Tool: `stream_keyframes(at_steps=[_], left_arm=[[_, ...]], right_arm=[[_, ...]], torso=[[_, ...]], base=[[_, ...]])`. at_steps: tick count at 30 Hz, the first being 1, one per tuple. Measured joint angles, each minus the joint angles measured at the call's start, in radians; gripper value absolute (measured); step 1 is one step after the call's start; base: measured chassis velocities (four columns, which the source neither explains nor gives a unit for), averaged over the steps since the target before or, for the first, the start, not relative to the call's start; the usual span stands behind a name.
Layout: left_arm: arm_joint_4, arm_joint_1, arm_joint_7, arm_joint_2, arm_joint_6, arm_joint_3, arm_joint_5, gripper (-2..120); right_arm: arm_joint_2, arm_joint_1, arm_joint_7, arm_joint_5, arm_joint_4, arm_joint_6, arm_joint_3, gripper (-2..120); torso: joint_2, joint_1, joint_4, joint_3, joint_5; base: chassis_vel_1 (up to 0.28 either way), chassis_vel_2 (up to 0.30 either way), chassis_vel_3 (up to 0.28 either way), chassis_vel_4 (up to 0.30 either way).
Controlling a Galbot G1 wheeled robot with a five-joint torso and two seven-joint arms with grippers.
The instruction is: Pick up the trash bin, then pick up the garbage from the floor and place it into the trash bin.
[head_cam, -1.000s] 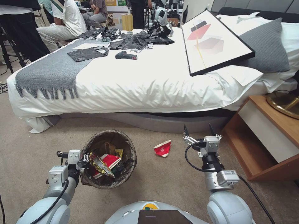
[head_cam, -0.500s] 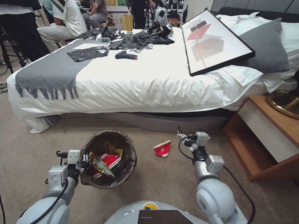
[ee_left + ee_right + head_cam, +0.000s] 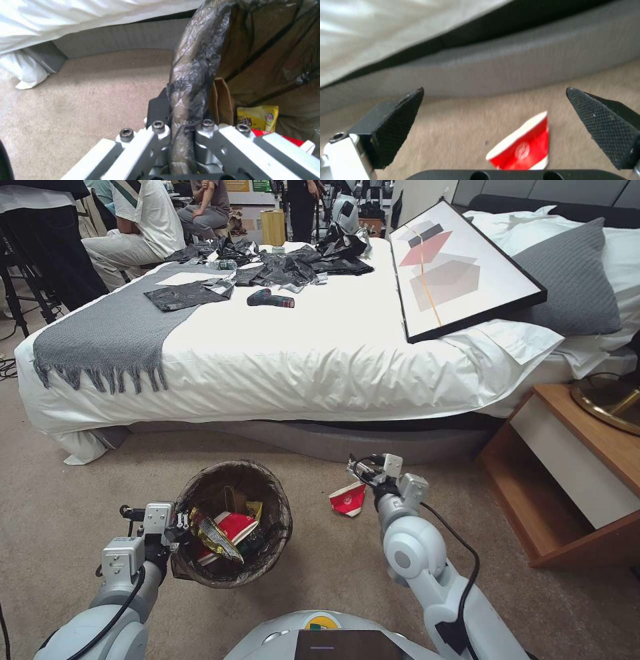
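While my left gripper [image 3: 181,130] clamps the bin [image 3: 200,573] rim, my right gripper [image 3: 496,125] hangs wide open over the cup [image 3: 523,147]: light, crushable, best pinched across its flattened sides.

Bright even indoor light; soft shadows; blurred wrist views

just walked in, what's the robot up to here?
Floor cleanup beside the bed. The left gripper is shut on the trash bin rim, holding the bin, which already has litter in it. The right gripper is open, poised over a crushed red-and-white paper cup lying on the carpet.
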Motion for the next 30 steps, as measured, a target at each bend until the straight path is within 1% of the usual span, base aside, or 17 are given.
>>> stream_keyframes(at_steps=[3,5,7,8,9,11,12,13,14,15,17,19,21,30], left_arm=[[0.000,0.001,0.001,0.000,-0.003,0.000,-0.001,3],[0.000,0.002,0.002,0.000,-0.003,0.000,-0.001,3],[0.000,0.002,0.002,-0.002,-0.003,0.001,-0.001,3],[0.000,0.002,0.002,-0.002,-0.003,0.001,-0.001,3],[0.000,0.004,0.002,-0.002,-0.003,0.001,-0.001,3],[0.000,0.007,0.003,0.000,-0.005,-0.001,-0.001,3],[0.000,0.007,0.003,0.000,-0.005,-0.001,-0.001,3],[0.000,0.007,0.003,0.001,-0.006,-0.002,-0.001,3],[0.000,0.007,0.003,0.002,-0.006,-0.005,-0.001,3],[0.000,0.007,0.003,0.002,-0.006,-0.005,-0.001,3],[0.000,0.005,0.004,0.002,-0.007,-0.005,-0.001,3],[0.000,0.004,0.004,0.000,-0.007,-0.004,-0.001,3],[0.000,0.002,0.005,-0.006,-0.007,-0.003,0.000,3],[0.000,0.000,0.005,-0.015,-0.011,-0.004,0.002,3]], right_arm=[[0.004,0.024,0.026,0.061,-0.031,-0.006,-0.016,100],[0.005,0.030,0.032,0.074,-0.038,-0.007,-0.020,100],[0.013,0.059,0.054,0.126,-0.076,-0.010,-0.034,100],[0.013,0.059,0.054,0.126,-0.076,-0.010,-0.034,100],[0.016,0.073,0.071,0.146,-0.091,-0.011,-0.040,100],[0.029,0.125,0.147,0.252,-0.134,-0.014,-0.064,100],[0.029,0.125,0.147,0.252,-0.134,-0.014,-0.064,100],[0.032,0.140,0.167,0.285,-0.144,-0.014,-0.070,100],[0.038,0.171,0.203,0.348,-0.163,-0.015,-0.082,100],[0.038,0.171,0.203,0.348,-0.163,-0.015,-0.082,100],[0.048,0.205,0.237,0.412,-0.191,-0.014,-0.093,100],[0.050,0.216,0.247,0.430,-0.200,-0.013,-0.096,100],[0.059,0.249,0.285,0.491,-0.234,-0.009,-0.108,100],[0.093,0.316,0.346,0.563,-0.337,0.020,-0.124,100]], torso=[[0.000,0.000,0.0000,0.000,0.0000],[0.000,0.000,0.0000,0.000,0.0000],[0.000,0.000,0.0000,0.000,0.0001],[0.000,0.000,0.0000,0.000,0.0001],[0.000,0.000,-0.0001,0.000,0.0000],[0.000,0.000,0.0001,0.000,0.0000],[0.000,0.000,0.0001,0.000,0.0000],[0.000,0.000,0.0000,0.000,0.0000],[0.000,0.000,0.0001,0.000,0.0000],[0.000,0.000,0.0001,0.000,0.0000],[0.000,0.000,0.0001,0.000,0.0000],[0.000,0.000,0.0001,0.000,0.0000],[0.000,0.000,0.0000,0.000,0.0000],[0.000,0.000,0.0001,0.000,0.0000]], base=[[0.000,0.000,0.000,0.000],[0.000,0.000,0.000,0.000],[0.000,0.000,0.000,0.000],[0.000,0.000,0.000,0.000],[0.000,0.000,0.000,0.000],[0.000,0.000,0.000,0.000],[0.000,0.000,0.000,0.000],[0.000,0.000,0.000,0.000],[0.000,0.000,0.000,0.000],[0.000,0.000,0.000,0.000],[0.000,0.000,0.000,0.000],[0.000,0.000,0.000,0.000],[0.000,0.000,0.000,0.000],[0.000,0.000,0.000,0.000]])
